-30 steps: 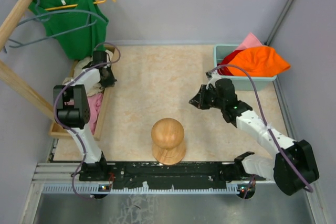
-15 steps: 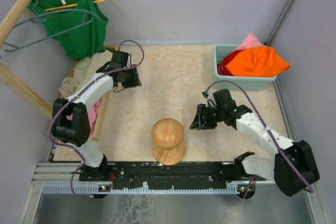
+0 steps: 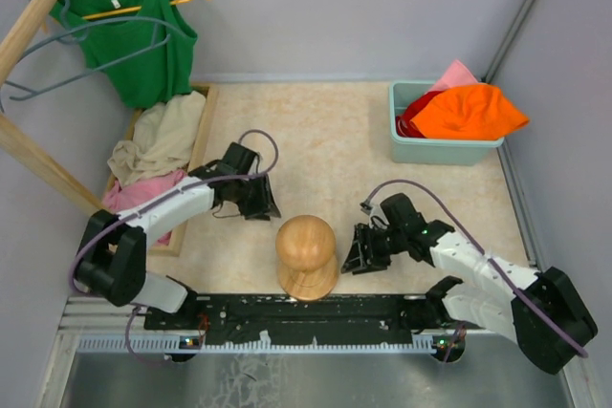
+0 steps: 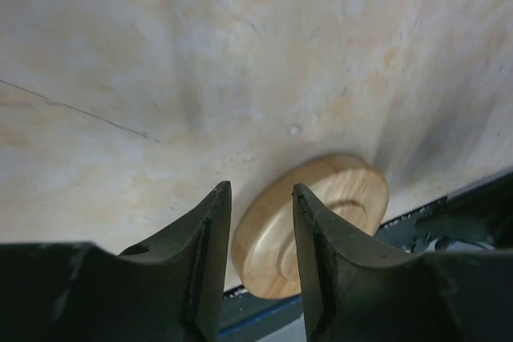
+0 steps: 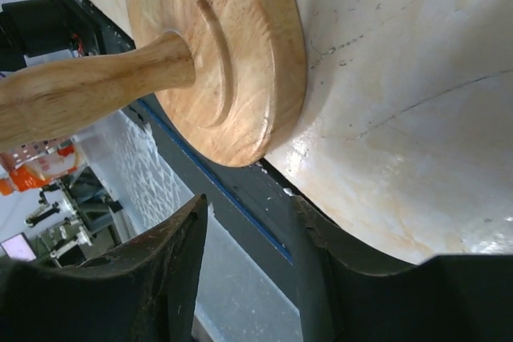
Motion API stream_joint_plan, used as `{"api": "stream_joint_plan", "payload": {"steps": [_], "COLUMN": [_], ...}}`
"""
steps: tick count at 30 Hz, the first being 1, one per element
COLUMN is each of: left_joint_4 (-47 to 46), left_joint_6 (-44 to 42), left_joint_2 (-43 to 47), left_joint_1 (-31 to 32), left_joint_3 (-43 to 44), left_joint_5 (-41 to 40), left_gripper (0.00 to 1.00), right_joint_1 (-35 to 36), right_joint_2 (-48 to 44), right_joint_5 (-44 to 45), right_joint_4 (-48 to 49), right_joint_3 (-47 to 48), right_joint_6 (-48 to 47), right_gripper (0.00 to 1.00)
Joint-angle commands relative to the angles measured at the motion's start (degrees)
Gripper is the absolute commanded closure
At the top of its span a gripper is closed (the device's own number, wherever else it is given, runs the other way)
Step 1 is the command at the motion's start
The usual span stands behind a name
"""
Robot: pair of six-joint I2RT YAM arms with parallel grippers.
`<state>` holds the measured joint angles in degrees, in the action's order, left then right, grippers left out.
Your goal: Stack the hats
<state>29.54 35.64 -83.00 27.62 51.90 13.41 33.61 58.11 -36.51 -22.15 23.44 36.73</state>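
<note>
Part-open and empty beside knob-topped wooden stand (image 3: 306,253), bottom centre: left gripper (image 3: 264,207), right gripper (image 3: 355,257); orange fabric bucket hat (image 3: 473,110) in teal plastic bin (image 3: 445,152), upper right, nearer the right.

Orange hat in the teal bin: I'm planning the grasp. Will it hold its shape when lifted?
Probably not: the orange hat lies crumpled and drapes over the teal bin rim, so it likely sags. It looks like light fabric, unlikely to roll.

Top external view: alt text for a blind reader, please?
The left gripper and right gripper flank a round-topped wooden stand. An orange hat tops a teal bin far right; a green tank top hangs far left.
</note>
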Motion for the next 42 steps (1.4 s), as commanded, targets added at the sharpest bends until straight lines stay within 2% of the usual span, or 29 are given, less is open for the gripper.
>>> {"api": "stream_joint_plan", "payload": {"steps": [1, 12, 22, 34, 40, 42], "left_joint_4": [-2.8, -2.1, -9.0, -21.3, -24.5, -25.0], "left_joint_6": [8.9, 18.8, 30.1, 35.9, 36.0, 35.6], "left_joint_2": [1.9, 12.8, 21.0, 16.1, 13.0, 12.2], "left_joint_1": [5.1, 7.0, 13.3, 20.1, 20.2, 20.2], "left_joint_3": [-4.5, -16.1, -27.4, -31.3, -31.5, -30.9], "left_joint_5": [3.4, 4.5, 2.9, -1.4, -2.1, -2.9], "left_gripper": [0.57, 0.56, 0.56, 0.56, 0.56, 0.55], "right_joint_1": [3.3, 8.4, 10.1, 14.7, 14.7, 14.7], "right_joint_2": [-2.5, -3.4, -6.1, 2.4, 9.6, 12.7], "right_joint_5": [1.1, 5.6, 8.7, 12.6, 13.6, 14.0], "right_joint_4": [8.5, 16.7, 22.2, 27.0, 32.9, 34.4], "right_joint_3": [-2.9, -9.4, -13.5, -11.7, -9.9, -8.5], "right_joint_6": [8.2, 17.5, 24.3, 24.9, 25.5, 25.5], "right_gripper": [0.55, 0.56, 0.58, 0.59, 0.7, 0.71]}}
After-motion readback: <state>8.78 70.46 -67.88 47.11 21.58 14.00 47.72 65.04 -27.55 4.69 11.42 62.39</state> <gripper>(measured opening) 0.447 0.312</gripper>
